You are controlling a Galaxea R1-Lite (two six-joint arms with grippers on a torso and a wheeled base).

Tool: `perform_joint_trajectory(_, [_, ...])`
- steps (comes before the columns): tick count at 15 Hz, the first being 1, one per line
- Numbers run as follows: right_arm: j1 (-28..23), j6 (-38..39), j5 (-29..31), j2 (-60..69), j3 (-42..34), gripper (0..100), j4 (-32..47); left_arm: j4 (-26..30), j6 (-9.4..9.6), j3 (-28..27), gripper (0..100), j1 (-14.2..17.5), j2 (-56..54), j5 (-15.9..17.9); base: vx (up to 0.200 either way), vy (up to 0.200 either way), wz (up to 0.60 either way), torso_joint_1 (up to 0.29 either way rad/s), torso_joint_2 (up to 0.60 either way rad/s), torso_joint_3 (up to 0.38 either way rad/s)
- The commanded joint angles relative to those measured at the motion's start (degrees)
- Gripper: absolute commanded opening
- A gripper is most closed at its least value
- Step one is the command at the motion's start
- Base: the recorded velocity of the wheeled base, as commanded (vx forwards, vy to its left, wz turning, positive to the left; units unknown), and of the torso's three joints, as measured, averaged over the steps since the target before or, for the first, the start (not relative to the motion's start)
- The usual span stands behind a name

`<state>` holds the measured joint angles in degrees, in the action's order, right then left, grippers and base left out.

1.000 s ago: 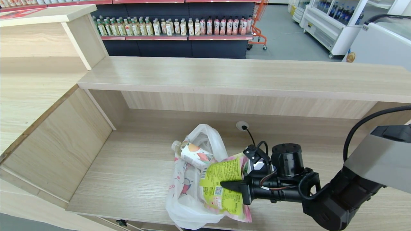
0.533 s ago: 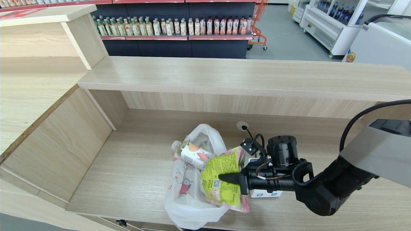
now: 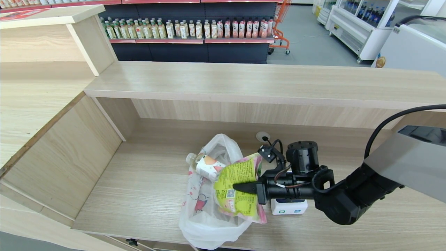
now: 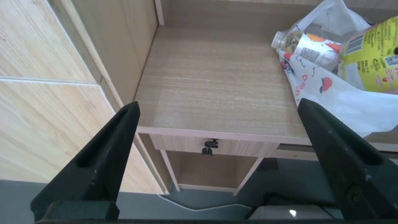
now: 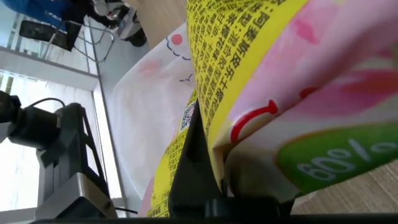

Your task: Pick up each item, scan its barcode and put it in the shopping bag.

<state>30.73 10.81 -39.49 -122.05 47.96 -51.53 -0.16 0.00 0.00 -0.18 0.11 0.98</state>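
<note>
My right gripper (image 3: 244, 188) is shut on a yellow and pink snack bag (image 3: 237, 188), holding it over the mouth of the white shopping bag (image 3: 202, 209) on the lower counter. The right wrist view has the snack bag (image 5: 261, 81) pressed against a dark finger (image 5: 199, 168), with the white bag (image 5: 155, 93) behind it. A drink bottle (image 3: 205, 165) lies in the shopping bag, its cap end sticking out. My left gripper (image 4: 217, 155) hangs open off the counter's near edge, and beyond it lie the bottle (image 4: 308, 46) and the white bag (image 4: 329, 93).
A small white scanner box (image 3: 289, 206) sits on the counter under my right arm, with a cable running to a grommet hole (image 3: 262, 136). A raised wooden counter top (image 3: 264, 83) spans the back. A side wall (image 3: 66, 153) closes the left.
My right gripper has carried the snack bag left and a little further back, over the shopping bag's mouth, uncovering the white scanner box. The shopping bag and bottle stayed put.
</note>
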Motion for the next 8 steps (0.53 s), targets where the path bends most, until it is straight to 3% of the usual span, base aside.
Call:
perform_joint_trajectory(1, [0.0, -0.1, -0.1, -0.6, 0.4, 100, 0.0, 0.0, 0.0, 0.0, 100, 0.0, 0.0, 0.0, 0.0, 0.0, 0.0, 0.0, 0.0, 0.0])
perform_joint_trajectory(5, [-0.1, 0.8, -0.1, 0.2, 1.6, 100, -0.2, 0.0, 0.0, 0.0, 100, 0.0, 0.0, 0.0, 0.0, 0.0, 0.0, 0.0, 0.0, 0.0])
perform_joint_trajectory(8, [-0.7, 6.1, -0.1, 3.5, 4.9, 100, -0.5, 0.0, 0.0, 0.0, 100, 0.0, 0.0, 0.0, 0.0, 0.0, 0.0, 0.0, 0.0, 0.0])
